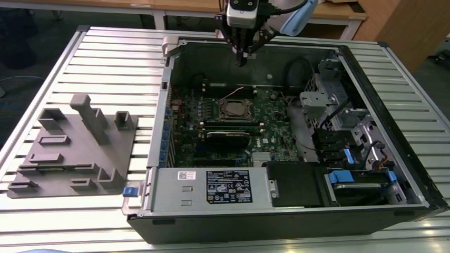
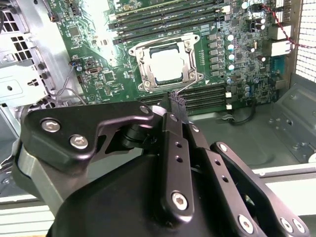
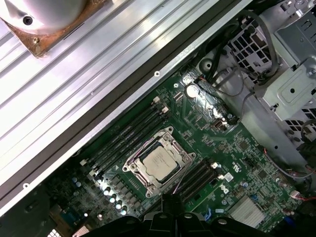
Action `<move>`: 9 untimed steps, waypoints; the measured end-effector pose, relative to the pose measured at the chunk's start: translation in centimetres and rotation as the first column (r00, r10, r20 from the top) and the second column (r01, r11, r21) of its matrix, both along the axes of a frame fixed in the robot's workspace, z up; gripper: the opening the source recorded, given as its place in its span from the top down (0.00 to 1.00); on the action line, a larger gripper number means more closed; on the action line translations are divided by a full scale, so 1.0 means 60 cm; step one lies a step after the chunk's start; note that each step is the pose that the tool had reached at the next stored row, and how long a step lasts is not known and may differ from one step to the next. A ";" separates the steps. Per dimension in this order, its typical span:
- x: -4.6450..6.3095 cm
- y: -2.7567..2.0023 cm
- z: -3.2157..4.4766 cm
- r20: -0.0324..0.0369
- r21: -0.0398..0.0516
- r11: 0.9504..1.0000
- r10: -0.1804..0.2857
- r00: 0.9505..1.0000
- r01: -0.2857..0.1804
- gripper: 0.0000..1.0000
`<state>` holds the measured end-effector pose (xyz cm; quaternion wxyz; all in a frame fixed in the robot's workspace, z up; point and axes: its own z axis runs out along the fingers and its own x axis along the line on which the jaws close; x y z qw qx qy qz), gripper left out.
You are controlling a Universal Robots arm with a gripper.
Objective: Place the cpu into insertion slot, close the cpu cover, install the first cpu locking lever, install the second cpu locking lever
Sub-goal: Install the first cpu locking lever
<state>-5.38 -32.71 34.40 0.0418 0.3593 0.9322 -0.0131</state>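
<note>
Just inside the near wall of the open computer case (image 1: 281, 224) sits the power supply (image 1: 211, 184). Beyond it, mid-way across the green motherboard (image 1: 204, 129), the cpu (image 2: 168, 65) lies flat in the insertion slot (image 1: 222, 110). Its silver top shows through the window of the cpu cover (image 2: 142, 69), which is folded down over it. The gripper (image 1: 241, 58) hangs above the cpu socket, fingers pressed together on nothing. From its tip the socket lies nearly straight below.
</note>
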 end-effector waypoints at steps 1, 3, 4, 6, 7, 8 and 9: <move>0.000 0.0000 -0.001 0.002 0.000 1.000 0.000 1.000 0.000 0.89; -0.001 0.0000 -0.003 0.012 0.000 1.000 0.000 1.000 0.000 0.89; -0.001 0.0000 -0.004 0.017 0.001 1.000 0.000 1.000 0.000 0.89; -0.001 -0.0001 -0.007 0.023 0.003 1.000 0.000 1.000 0.000 0.89; -0.001 -0.0003 -0.008 0.024 0.004 1.000 0.000 1.000 -0.001 0.89; -0.001 -0.0010 -0.009 0.025 0.006 1.000 0.001 1.000 -0.001 0.89; -0.001 -0.0023 -0.010 0.025 0.008 1.000 0.001 1.000 -0.001 0.89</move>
